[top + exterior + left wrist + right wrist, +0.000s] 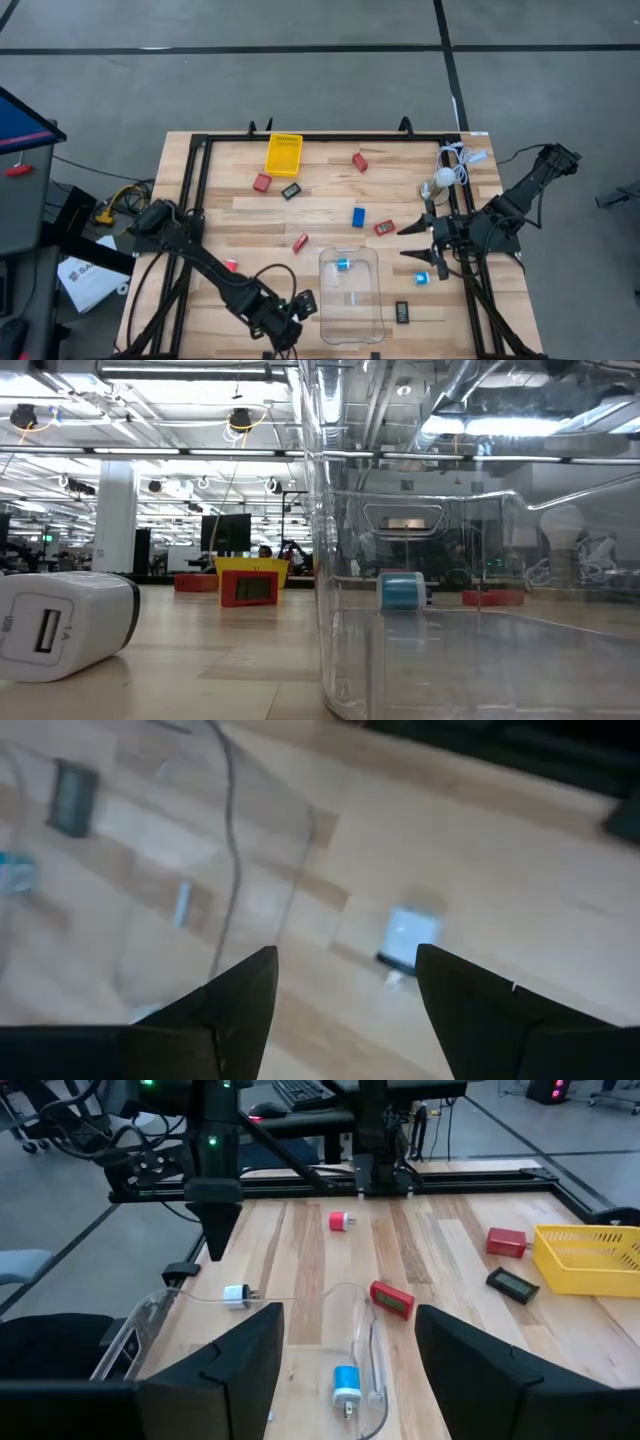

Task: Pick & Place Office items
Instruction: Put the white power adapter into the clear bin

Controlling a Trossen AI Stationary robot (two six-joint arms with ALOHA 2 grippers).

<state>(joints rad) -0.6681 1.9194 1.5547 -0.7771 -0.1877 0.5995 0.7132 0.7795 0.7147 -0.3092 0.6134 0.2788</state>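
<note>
High view, starting at the near edge of the table: the left gripper (300, 305) sits low at the front, its arm stretched diagonally from the left side of the table with the wrist bent toward the clear plastic bin (350, 293). Its fingers are spread apart with nothing between them, and the left wrist view shows them hovering over bare wood, just beside the bin's wall, with a small white plug-like piece (408, 940) lying on the table ahead of them. That same white piece shows in the right wrist view, close under the left arm's fingers. A black rectangle (402, 311) lies just right of the bin near the front edge, and a blue-and-white bit (343, 264) sits inside the bin at its far end. A little further back, the right gripper (420, 243) reaches in from the right side, arm folded at the elbow, fingers pointing left toward the bin, also spread wide and holding nothing. A cyan bit (422, 278) rests right by its lower finger. Around mid-table there's a red block (301, 242), a red piece with a label (384, 228), a blue block (358, 217), and a small red-and-white piece (231, 265) over by the left arm. Further back: another red block (262, 182), a black rectangle with a pale label (291, 190), one more red block (360, 162), and the yellow tray (283, 154) at the far edge.
</note>
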